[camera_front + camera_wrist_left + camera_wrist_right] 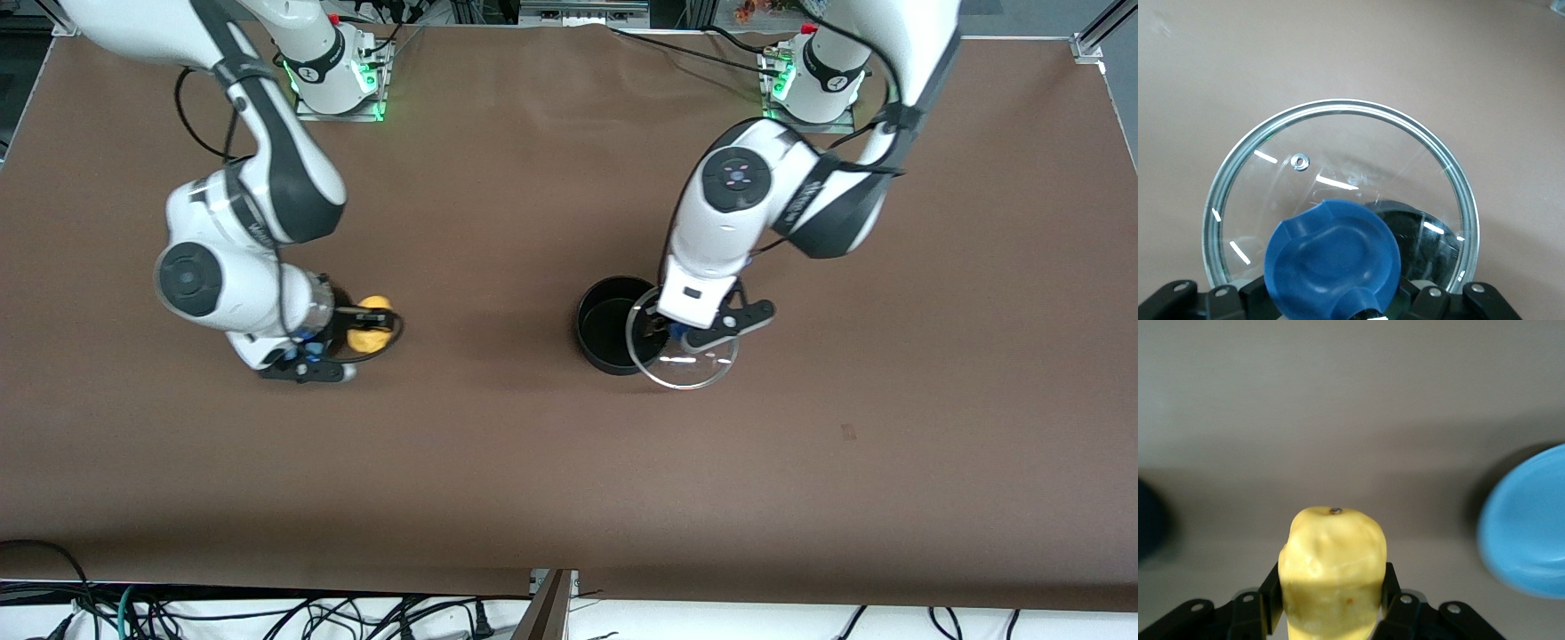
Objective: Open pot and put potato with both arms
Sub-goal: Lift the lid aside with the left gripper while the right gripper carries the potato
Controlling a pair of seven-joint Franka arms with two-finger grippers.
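The right gripper (1331, 613) has its jaws clenched on the small oval yellow-orange potato (1333, 577), one finger on each side, and holds it up over the brown table (533, 462) toward the right arm's end. From the potato, the small black round pot (612, 322) is at about 3 o'clock in the front view, well apart. A flat blue plate (1528, 523) shows only in the right wrist view.

The left gripper (1338, 307) grasps the blue knob (1331, 250) of the clear glass lid (1338, 167) and holds the lid in the air, partly over the pot's rim at the pot's 4 o'clock.

I judge that the pot is already open and that the potato is lifted. The next move calls for carrying the potato over the open mouth while the lid stays clear, then releasing it inside.
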